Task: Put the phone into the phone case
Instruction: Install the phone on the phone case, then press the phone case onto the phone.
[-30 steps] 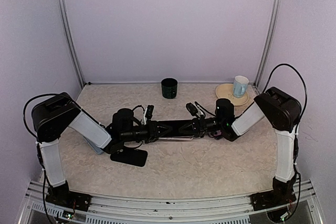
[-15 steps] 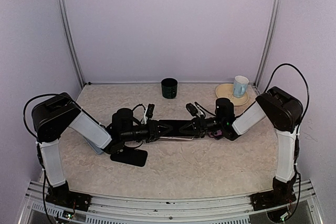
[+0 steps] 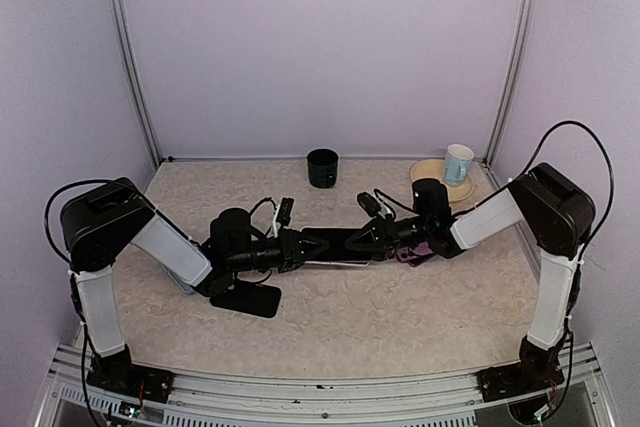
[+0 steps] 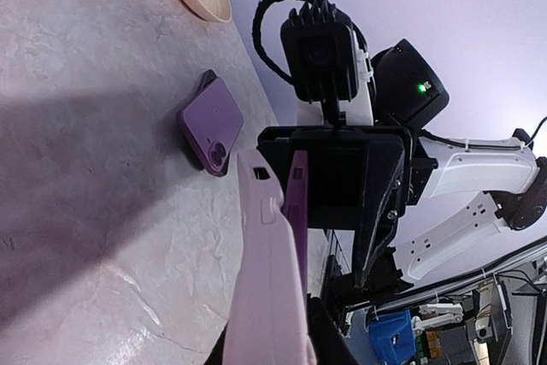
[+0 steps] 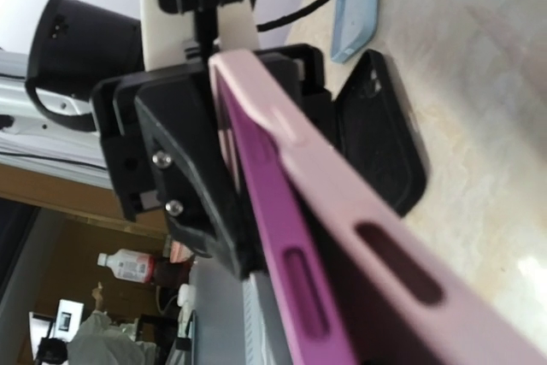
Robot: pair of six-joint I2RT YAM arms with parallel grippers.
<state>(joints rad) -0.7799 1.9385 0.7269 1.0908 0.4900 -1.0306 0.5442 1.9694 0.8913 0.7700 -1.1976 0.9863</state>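
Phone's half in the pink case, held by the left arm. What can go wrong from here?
1. The phone and pink case hang above the table between the left gripper and right gripper; a slip would likely drop them.
2. The phone's edge stands proud of the pink case on one side; pushing harder may wedge it crooked.
3. The grippers are nearly nose to nose, so closing in further risks a collision.

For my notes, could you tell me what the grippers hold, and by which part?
The pink case with the purple phone in it: left gripper on one end, right gripper open at the opposite end.
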